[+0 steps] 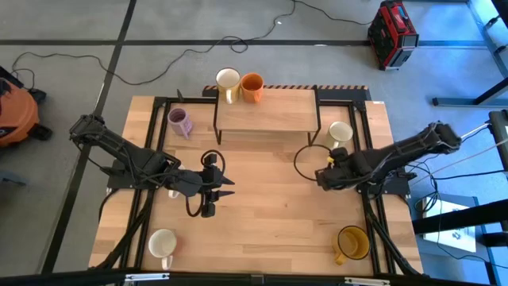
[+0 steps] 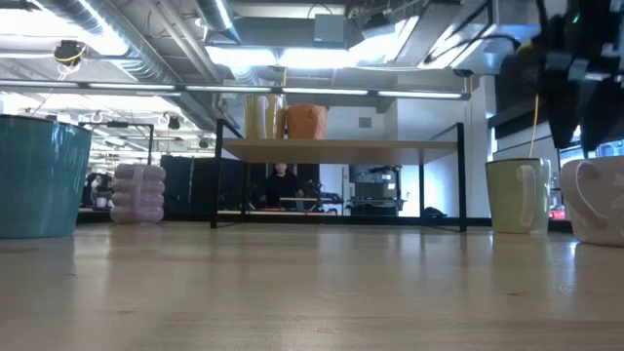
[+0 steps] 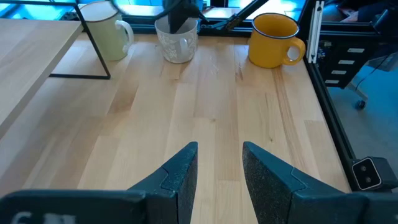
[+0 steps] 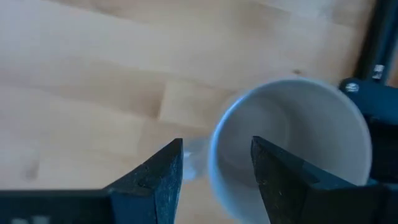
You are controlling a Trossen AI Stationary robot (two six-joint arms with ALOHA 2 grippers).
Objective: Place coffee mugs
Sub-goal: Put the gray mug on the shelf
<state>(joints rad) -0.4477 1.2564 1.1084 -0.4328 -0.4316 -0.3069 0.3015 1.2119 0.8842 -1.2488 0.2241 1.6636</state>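
Over the right side of the tabletop (image 1: 270,214), my right end effector (image 1: 324,176) hangs above a white mug (image 4: 292,149). From the right wrist view its two dark fingers (image 4: 155,180) stand apart, one outside the mug's wall and one over its mouth; I cannot tell whether either touches the rim, and nothing is clamped.

My left end effector (image 1: 225,188) waits near the middle of the tabletop, fingers apart and holding nothing.

On the raised wooden shelf (image 1: 266,111) at the far edge, a cream mug (image 1: 228,83) and an orange mug (image 1: 252,86) stand side by side, touching or nearly so. A lilac mug (image 1: 180,121) sits just left of the shelf's frame, and a pale greenish-cream mug (image 1: 340,133) sits just right of it.

Toward the near edge I see another cream-white mug (image 1: 163,245) at the left and an amber-yellow mug (image 1: 353,243) at the right, well apart. In the low view a teal mug (image 2: 37,175) looms at the left edge.
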